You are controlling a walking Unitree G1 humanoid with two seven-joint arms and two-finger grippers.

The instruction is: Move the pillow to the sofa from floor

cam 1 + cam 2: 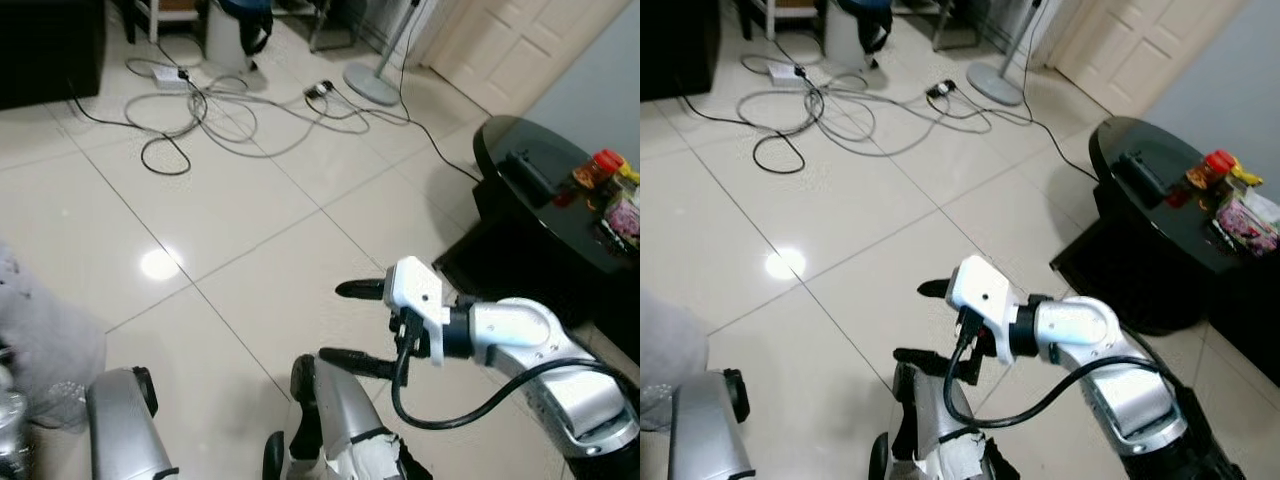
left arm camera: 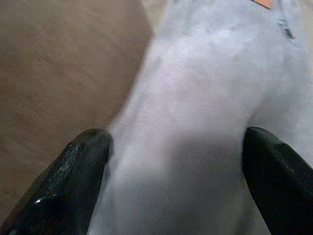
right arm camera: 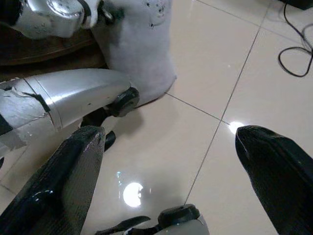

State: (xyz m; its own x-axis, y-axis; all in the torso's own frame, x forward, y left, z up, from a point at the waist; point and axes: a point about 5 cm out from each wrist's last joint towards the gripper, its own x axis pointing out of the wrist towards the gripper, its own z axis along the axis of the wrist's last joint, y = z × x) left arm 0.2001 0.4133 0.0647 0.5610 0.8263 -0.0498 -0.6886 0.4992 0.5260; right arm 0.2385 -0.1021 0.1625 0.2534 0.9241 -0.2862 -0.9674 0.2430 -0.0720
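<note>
The right gripper (image 1: 350, 322) hangs over the pale tiled floor (image 1: 250, 230), fingers spread apart — nothing between them. A grey pillow (image 1: 45, 345) sits at the far left edge. Cables (image 1: 220, 110) sprawl further off, and a black round table (image 1: 560, 210) carries jars (image 1: 600, 175).

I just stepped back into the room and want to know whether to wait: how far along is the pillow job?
Early stage. Done: the left pincer has reached the grey pillow, its fingers straddling the fabric. In hand: securing that grasp; the pillow sits low at the robot's left, by the tiled floor. The right pincer is open over the tiles, holding nothing. Left: lifting the pillow, carrying it and setting it on the sofa.
</note>
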